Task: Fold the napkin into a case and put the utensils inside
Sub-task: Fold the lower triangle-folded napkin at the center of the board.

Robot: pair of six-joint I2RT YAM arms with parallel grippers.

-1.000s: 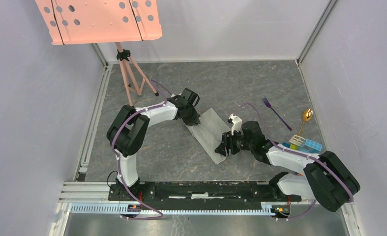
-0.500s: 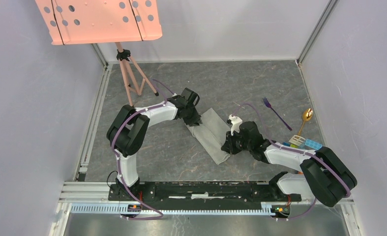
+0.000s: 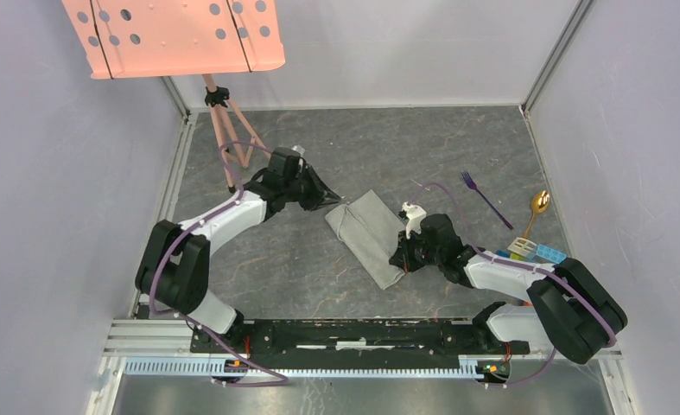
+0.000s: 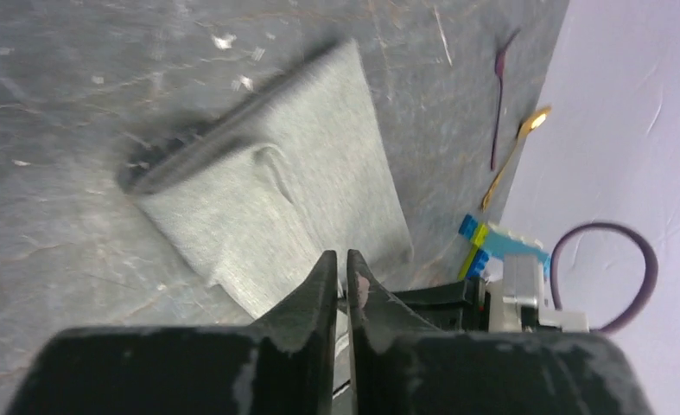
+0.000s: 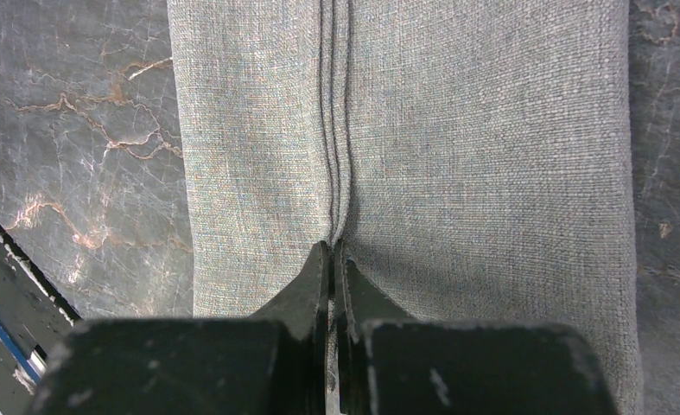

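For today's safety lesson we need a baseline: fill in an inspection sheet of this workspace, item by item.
Surface: grey marbled table, veined.
Job's things: napkin folded into a strip, mid-table; fork and spoon lie right of it, outside the cloth.
Clutter: toy blocks near the spoon's handle.
Grippers: left gripper off the cloth, jaws almost together, empty; right gripper shut, tips at the napkin's seam.
Cables: purple cable looped by the right arm.
Surroundings: pink perforated panel on a tripod, far left; lilac walls.
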